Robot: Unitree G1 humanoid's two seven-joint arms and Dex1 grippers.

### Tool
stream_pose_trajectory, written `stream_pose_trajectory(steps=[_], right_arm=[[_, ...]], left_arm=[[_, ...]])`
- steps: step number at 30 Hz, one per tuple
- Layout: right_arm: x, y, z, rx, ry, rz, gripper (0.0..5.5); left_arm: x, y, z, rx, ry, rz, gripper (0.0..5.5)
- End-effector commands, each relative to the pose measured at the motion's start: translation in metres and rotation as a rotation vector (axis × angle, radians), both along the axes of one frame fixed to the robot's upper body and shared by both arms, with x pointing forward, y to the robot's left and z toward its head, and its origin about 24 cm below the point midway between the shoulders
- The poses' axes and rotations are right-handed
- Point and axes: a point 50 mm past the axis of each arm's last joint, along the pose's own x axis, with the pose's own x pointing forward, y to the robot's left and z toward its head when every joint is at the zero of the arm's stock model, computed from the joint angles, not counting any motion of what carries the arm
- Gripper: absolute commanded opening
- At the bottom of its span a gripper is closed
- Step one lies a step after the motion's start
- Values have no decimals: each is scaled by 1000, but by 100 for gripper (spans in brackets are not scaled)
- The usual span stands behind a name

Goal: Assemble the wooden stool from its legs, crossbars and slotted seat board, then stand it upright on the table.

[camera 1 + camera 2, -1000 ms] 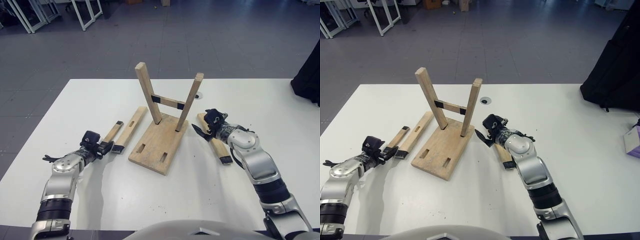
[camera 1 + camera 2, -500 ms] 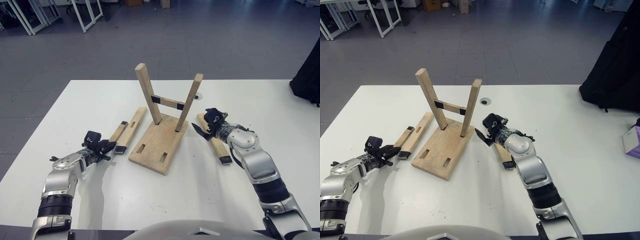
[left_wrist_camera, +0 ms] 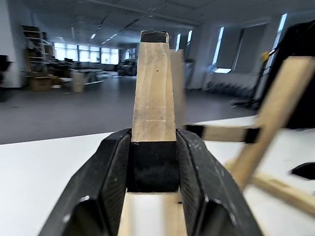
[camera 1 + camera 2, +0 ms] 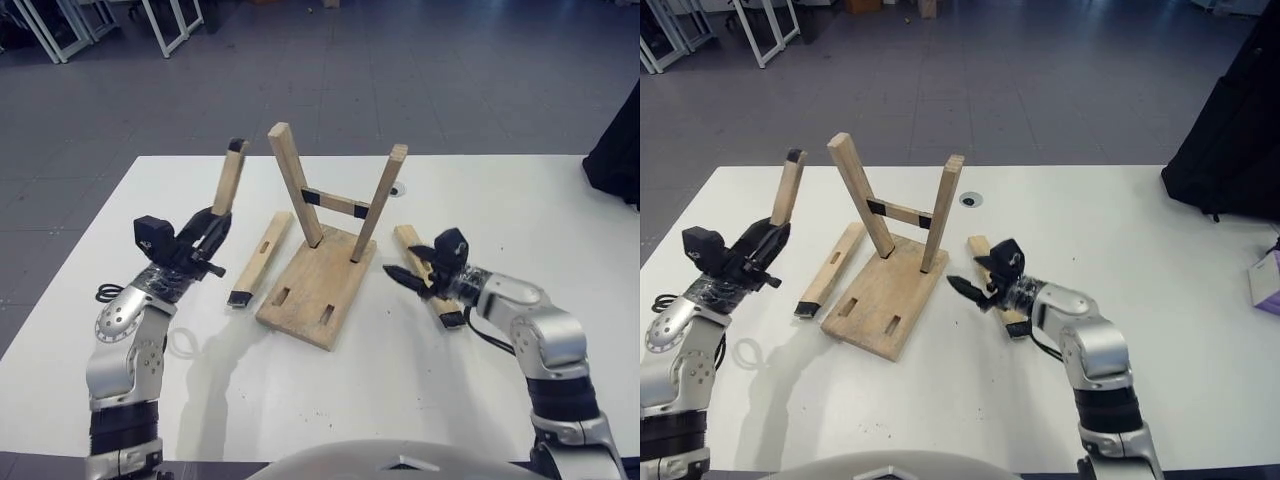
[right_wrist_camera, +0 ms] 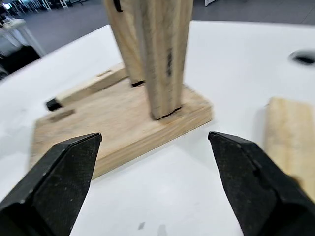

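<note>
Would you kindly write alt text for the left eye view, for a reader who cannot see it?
The left gripper, jaws shut, holds a short wooden bar up off the white table. The seat board lies flat with two legs and a crossbar standing in it; the right gripper, jaws open, is beside a loose leg.

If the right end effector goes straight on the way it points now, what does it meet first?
The open right end effector would probably meet the nearer standing leg, above the seat board; depth is unclear.
</note>
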Motion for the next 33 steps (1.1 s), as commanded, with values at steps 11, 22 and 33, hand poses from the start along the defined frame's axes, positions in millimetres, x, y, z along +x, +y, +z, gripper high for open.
stream_pose_trajectory(steps=[11, 22, 33], right_arm=[[-2, 54, 58, 701, 222, -59, 399], [3, 63, 56, 748, 271, -75, 211], [5, 65, 59, 756, 239, -86, 40]], left_arm=[[-18, -67, -11, 428, -136, -256, 132], [-15, -75, -16, 450, -146, -303, 132], [-9, -70, -16, 458, -136, -291, 132]])
